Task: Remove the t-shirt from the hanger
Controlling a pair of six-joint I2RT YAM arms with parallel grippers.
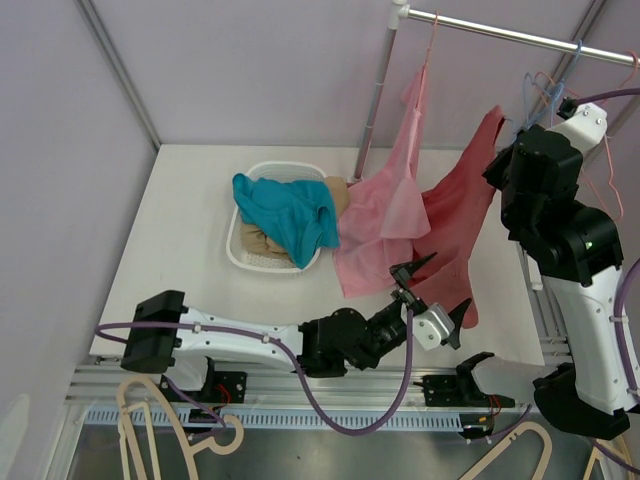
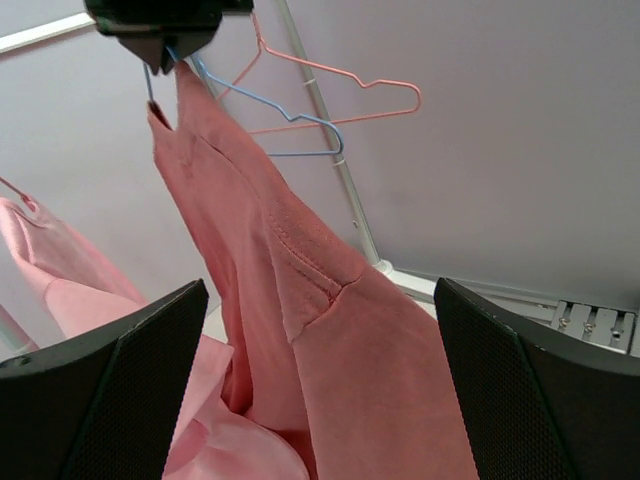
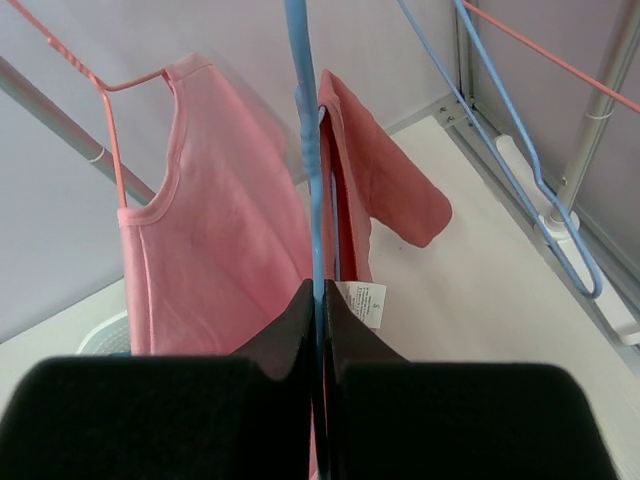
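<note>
Right tool [image 3: 320, 300]: fingers pressed together, pinching the wire of the blue hanger [image 3: 304, 120] just under the rail [image 1: 520, 38], high above the desk's [image 1: 190, 230] right edge. The t-shirt [image 3: 385, 180], coral red, is on this hanger. A white label [image 3: 360, 300] shows at its neck beside the fingers, and one sleeve sticks out to the side. From the hanger the t-shirt drapes down slantwise toward the desk's near edge, where its hem lies close to the left tool [image 1: 440, 295].

Left tool: fingers spread wide, pointing up at the cloth. In its wrist view the t-shirt fills the gap between them; whether they touch it cannot be told.

Beside the t-shirt, toward the desk's middle, a paler pink shirt [image 1: 400, 190] hangs on a pink hanger [image 3: 100, 120]. Bare blue and pink spare hangers [image 2: 330, 110] hang further along the rail.

A white basket [image 1: 245, 265] stands mid-desk toward the far edge, holding a teal cloth [image 1: 285, 210] over a tan cloth [image 1: 255, 240].
</note>
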